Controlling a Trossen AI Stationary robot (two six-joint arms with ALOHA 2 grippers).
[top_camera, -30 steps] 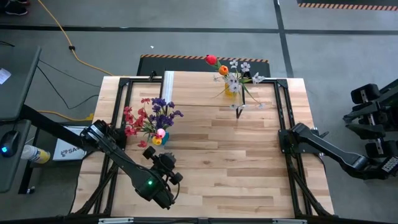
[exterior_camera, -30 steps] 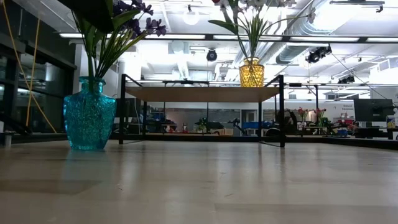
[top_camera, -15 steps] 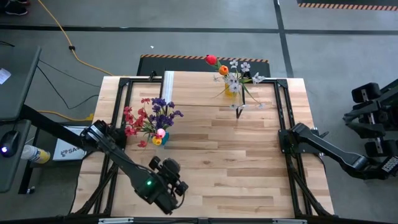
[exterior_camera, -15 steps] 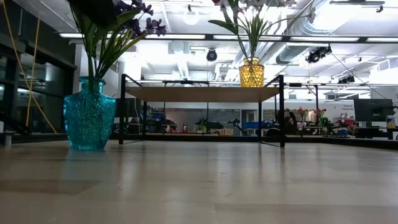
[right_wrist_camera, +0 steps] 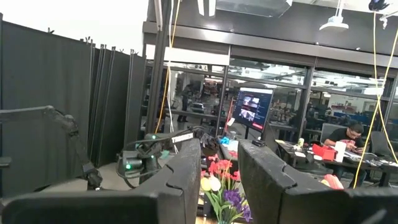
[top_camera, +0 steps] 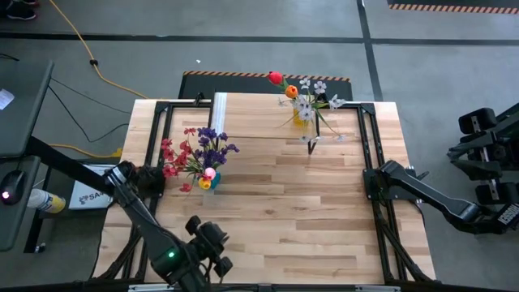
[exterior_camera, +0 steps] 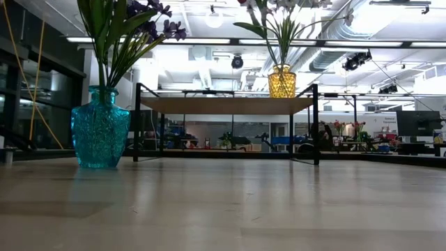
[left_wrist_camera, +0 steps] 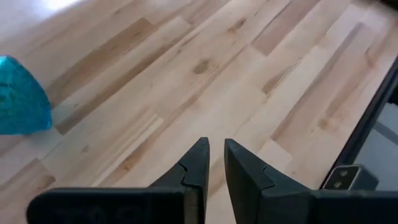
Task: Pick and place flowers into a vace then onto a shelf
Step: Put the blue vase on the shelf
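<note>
So the blue vase (top_camera: pixel 208 182) with the purple, red and pink flowers (top_camera: pixel 195 152) sits on the table (top_camera: pixel 308 219), near its left edge and just in front of the shelf (top_camera: pixel 268 118). The yellow vase (exterior_camera: pixel 282 81) with the white, orange and red blooms is already up on the shelf, toward its right end.

The left gripper (left_wrist_camera: pixel 213 163) hangs over the table's near edge, left of centre, holding nothing, fingers almost together with only a thin slit between them. The right gripper (right_wrist_camera: pixel 219 163) is parked off by the table's right edge, fingers apart with a clear gap, also empty.

My guess is the blue vase is what needs to go up next, and that's where it gets dicey:

- The left fingers have to spread a lot before they can go round that vase. If they come in this narrow, they just shove it and it tips.
- The bunch is tall and top-heavy, so a grab low on the belly could let it lean over.
- The stems splay wide. Coming in from above would snag blooms and could drag one out.
- The shelf has black legs and the yellow vase's flowers are spread out up there, so a sloppy lift could clip either.
</note>
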